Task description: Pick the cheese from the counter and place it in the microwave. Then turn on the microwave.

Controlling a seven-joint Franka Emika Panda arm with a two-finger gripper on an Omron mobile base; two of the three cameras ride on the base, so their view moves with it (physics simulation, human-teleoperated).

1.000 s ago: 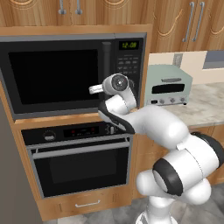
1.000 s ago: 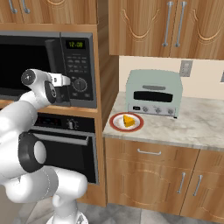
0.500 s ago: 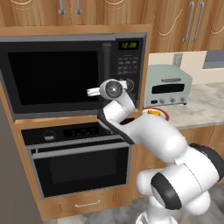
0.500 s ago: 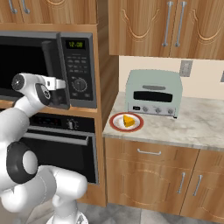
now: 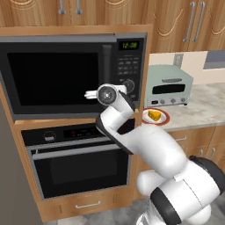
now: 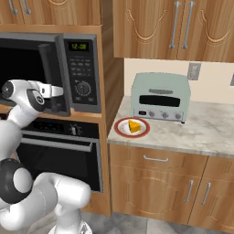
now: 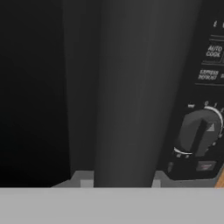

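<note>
The microwave is built in above a black oven, its green display lit. My gripper is shut on the microwave's vertical bar handle, one fingertip on each side of it. The dark glass door stands slightly ajar. The round knob is just right of the handle. The cheese, a small yellow-orange wedge, lies on a red-rimmed plate on the counter, well right of my gripper.
A pale-green toaster oven stands on the counter behind the plate. The black oven with a horizontal handle sits under the microwave. Wooden cabinets hang above, and drawers lie below the counter.
My hand has shifted left and slightly down while keeping hold of the handle. The microwave door has swung a little way out from closed.
</note>
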